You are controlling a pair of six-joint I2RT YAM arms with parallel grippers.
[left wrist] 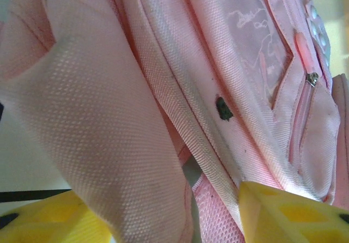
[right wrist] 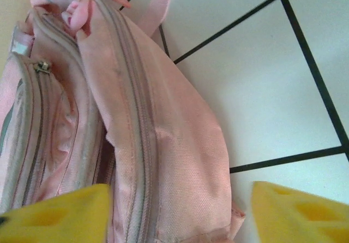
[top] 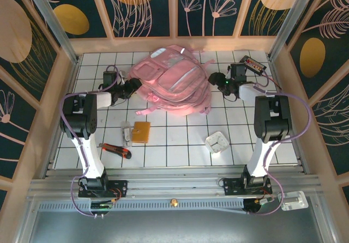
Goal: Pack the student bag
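Two pincers flank the student bag (top: 173,79), a large pink fabric backpack lying at the far middle of the white tiled table (top: 180,150). My left pincer (top: 132,85) straddles a fabric fold; I cannot tell if it grips. My right pincer (top: 214,79) stands released around the bag's side edge. Packing looks barely begun: a flat amber square pad (top: 141,131), a red-and-black hand tool (top: 115,150) and a white square object (top: 217,142) lie loose nearer me. Overhead shows these; the wrist views show closed zips.

The left arm (top: 79,115) and right arm (top: 271,117) share black joint housings, white links, looped purple cables (top: 64,123) and yellow finger pads (left wrist: 283,213).
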